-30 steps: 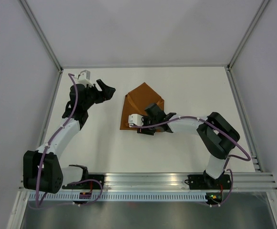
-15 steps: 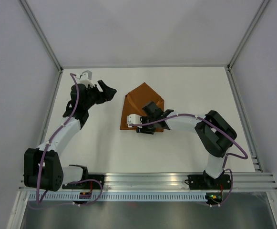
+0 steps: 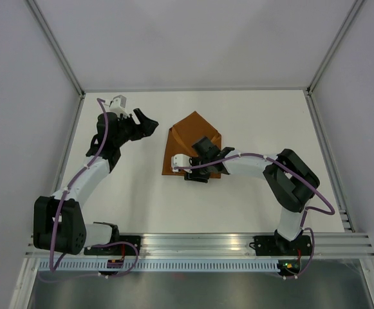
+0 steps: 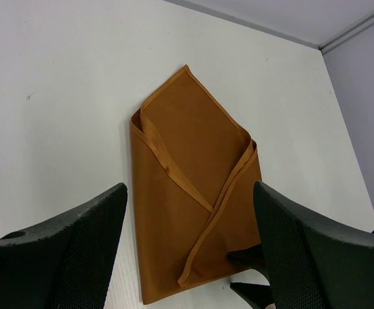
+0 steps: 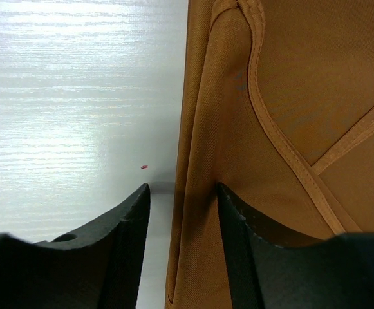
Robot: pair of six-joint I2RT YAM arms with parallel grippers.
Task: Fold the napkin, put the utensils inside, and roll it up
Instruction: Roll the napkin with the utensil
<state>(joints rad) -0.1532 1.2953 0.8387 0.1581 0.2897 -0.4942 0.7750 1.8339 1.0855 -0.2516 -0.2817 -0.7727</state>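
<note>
At the centre of the white counter point(image 3: 264, 122), the folded rust-orange napkin point(image 3: 188, 131) lies flat.
Right claw point(image 5: 181, 193) sits low over the napkin's lower part, about half open, its fingers straddling one folded edge without clamping it; left claw point(image 3: 146, 124) hovers at upper left, spread wide and empty.

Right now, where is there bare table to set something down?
Bare table: the far-right corner beyond the napkin, the far strip behind the napkin, and the near stretch in front of it. Crowded: the centre, where the right gripper straddles the napkin's edge and the open left gripper hovers at its left.
</note>
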